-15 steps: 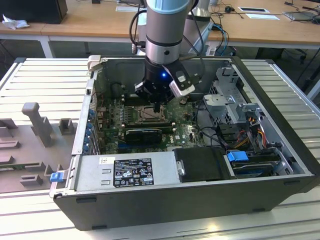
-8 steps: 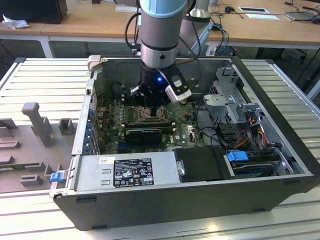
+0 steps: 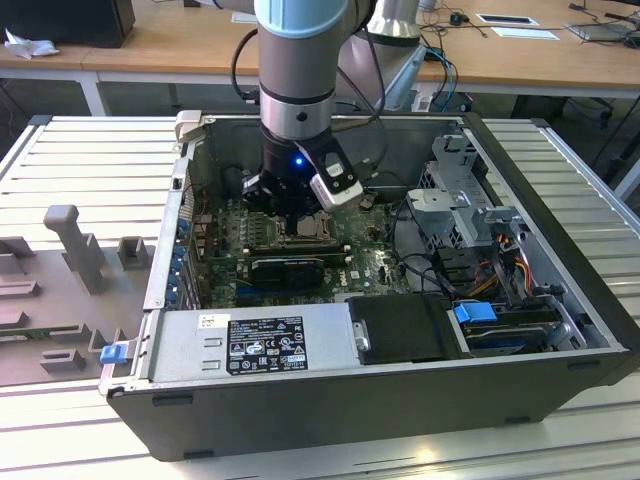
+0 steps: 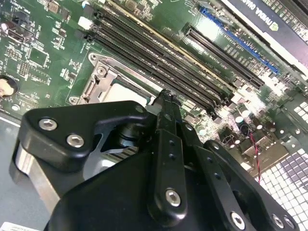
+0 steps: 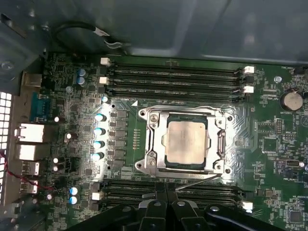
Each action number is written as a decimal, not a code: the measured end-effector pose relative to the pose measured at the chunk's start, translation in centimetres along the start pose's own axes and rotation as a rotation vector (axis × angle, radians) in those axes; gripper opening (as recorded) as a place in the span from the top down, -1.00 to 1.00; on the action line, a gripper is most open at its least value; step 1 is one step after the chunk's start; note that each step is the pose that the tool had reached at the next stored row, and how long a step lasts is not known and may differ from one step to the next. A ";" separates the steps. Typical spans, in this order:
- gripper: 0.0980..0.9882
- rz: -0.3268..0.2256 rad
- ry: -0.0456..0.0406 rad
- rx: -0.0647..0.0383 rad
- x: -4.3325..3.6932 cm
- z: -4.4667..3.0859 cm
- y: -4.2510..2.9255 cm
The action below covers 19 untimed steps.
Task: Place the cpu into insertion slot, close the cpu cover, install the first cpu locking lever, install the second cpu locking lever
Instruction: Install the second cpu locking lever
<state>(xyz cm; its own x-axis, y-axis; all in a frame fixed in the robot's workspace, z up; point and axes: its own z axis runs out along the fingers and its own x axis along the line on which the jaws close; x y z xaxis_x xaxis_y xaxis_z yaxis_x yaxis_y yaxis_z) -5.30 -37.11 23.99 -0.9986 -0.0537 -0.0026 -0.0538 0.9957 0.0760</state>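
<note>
- The cpu (image 5: 186, 143) lies flat in the insertion slot (image 5: 153, 144), its silvery top showing through the square cut-out of the cpu cover (image 5: 226, 140), which looks folded down over it in the first wrist view.
- So I judge placing the chip and closing the cover as done; the step in hand is the locking levers.
- A thin metal rod, which I take for a locking lever (image 5: 192, 181), runs slanted along the socket edge nearest me and seems not yet tucked under its hook, though I cannot be certain.
- My claw (image 5: 166, 204) has its fingertips pressed together and holds nothing; the tips sit just beside that lever, over the near row of memory slots (image 5: 192, 190).
- In the second wrist view the same closed tips (image 4: 166, 101) point down at the socket's edge.
- The next move, as I judge it, calls for a steady push on the rod with the closed tips, down and sideways under its catch, without slipping onto the chip or the memory slots.
- In the exterior view I am reaching down into the open computer case (image 3: 560, 300), which lies on the tabletop (image 3: 90, 150).
</note>
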 end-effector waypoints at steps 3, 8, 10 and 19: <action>0.98 0.000 -0.0002 0.000 0.00 0.04 -0.04; 0.98 0.000 -0.0003 -0.003 0.10 0.24 -0.21; 0.98 0.000 -0.0007 -0.013 0.32 0.72 -0.30; 0.98 0.000 -0.0022 -0.044 0.72 2.27 -0.69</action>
<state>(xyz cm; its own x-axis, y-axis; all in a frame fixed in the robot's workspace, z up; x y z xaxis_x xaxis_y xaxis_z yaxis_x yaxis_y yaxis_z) -5.98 -37.66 21.67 -0.9985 -0.0539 -0.0049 -0.0541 0.9913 0.1198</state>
